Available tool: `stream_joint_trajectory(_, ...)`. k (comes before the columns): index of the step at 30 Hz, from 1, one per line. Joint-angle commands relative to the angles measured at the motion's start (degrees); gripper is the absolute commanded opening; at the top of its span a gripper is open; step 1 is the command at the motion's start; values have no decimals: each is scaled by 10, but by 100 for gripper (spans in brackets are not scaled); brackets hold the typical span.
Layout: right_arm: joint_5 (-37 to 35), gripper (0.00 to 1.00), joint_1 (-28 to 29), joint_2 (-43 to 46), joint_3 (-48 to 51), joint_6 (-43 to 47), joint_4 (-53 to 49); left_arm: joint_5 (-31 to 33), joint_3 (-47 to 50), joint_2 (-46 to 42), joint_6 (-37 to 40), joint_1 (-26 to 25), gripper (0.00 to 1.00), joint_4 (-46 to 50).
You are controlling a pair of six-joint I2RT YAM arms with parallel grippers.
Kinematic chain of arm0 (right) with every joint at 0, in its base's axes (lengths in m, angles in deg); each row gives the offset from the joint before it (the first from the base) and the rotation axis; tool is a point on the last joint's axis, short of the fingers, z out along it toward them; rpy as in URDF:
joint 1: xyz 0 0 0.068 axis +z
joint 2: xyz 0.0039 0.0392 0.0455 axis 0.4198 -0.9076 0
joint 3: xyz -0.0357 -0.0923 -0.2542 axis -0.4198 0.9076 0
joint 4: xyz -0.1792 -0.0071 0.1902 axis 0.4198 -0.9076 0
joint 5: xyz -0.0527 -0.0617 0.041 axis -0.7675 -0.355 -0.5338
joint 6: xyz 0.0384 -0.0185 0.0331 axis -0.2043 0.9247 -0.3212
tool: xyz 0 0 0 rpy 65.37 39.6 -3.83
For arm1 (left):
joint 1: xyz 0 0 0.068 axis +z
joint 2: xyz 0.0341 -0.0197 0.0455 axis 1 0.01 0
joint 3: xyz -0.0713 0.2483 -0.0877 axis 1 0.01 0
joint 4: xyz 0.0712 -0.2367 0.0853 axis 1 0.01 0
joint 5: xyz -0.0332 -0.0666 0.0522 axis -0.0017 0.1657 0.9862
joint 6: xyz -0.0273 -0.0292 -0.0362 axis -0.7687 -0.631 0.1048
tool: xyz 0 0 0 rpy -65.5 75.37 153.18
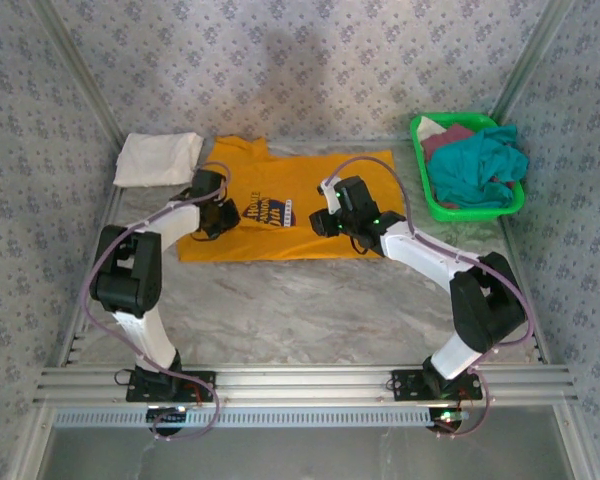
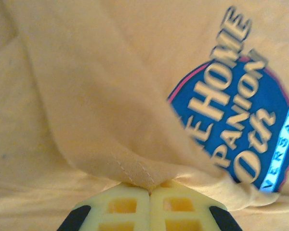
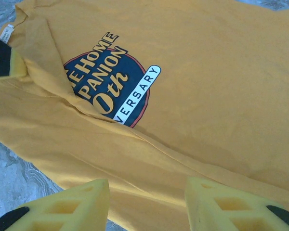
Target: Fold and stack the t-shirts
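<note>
The mustard-orange t-shirt (image 1: 310,185) lies spread at the middle back of the table, its navy-and-white print (image 1: 269,212) facing up. My left gripper (image 1: 218,220) rests on the shirt's left part and is shut on a stitched hem fold (image 2: 135,168) of it, with the fingertips (image 2: 150,188) pressed together. My right gripper (image 1: 318,222) hovers open over the shirt's near edge (image 3: 147,192), orange cloth (image 3: 221,96) below the gap. A folded white t-shirt (image 1: 158,157) sits at back left. Teal (image 1: 480,165) and maroon (image 1: 450,135) t-shirts lie in the basket.
The green plastic basket (image 1: 470,212) stands at the back right. Patterned walls close in the back and sides. Bare marble table (image 1: 310,310) stretches between the shirt and the arm bases. A finger of the left gripper (image 3: 5,57) shows in the right wrist view.
</note>
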Motion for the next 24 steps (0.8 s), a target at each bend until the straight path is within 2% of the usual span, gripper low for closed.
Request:
stream_joint_trajectory(1, -2, 47, -1, 17, 7, -14, 4, 15, -59, 34, 25, -9, 0, 24)
stream_joint_trajectory(6, -2, 47, -4, 21, 12, -16, 4, 37, -173, 100, 64, -23, 1, 74)
stream_joint_trajectory(7, -2, 48, -4, 21, 12, -17, 4, 42, -205, 119, 78, -26, 7, 87)
stream_joint_trajectory(9, -2, 48, -6, 22, 12, -20, 2, 59, -272, 156, 108, -33, 11, 123)
stream_joint_trajectory(12, -1, 48, -8, 22, 14, -22, 0, 98, -390, 213, 170, -58, 39, 184)
stream_joint_trajectory(14, 0, 48, -10, 22, 13, -24, -4, 120, -457, 235, 196, -76, 45, 218)
stream_joint_trajectory(16, -2, 48, -12, 23, 13, -25, -6, 142, -491, 239, 214, -92, 46, 236)
stream_joint_trajectory(18, -2, 48, -13, 25, 13, -27, -8, 157, -478, 217, 212, -102, 45, 221)
stream_joint_trajectory(20, -3, 48, -15, 27, 15, -27, -9, 150, -419, 176, 185, -97, 47, 178)
stream_joint_trajectory(22, -2, 48, -17, 29, 17, -27, -7, 119, -343, 136, 154, -82, 51, 132)
stream_joint_trajectory(24, -1, 48, -19, 31, 19, -27, -4, 88, -299, 121, 136, -70, 52, 109)
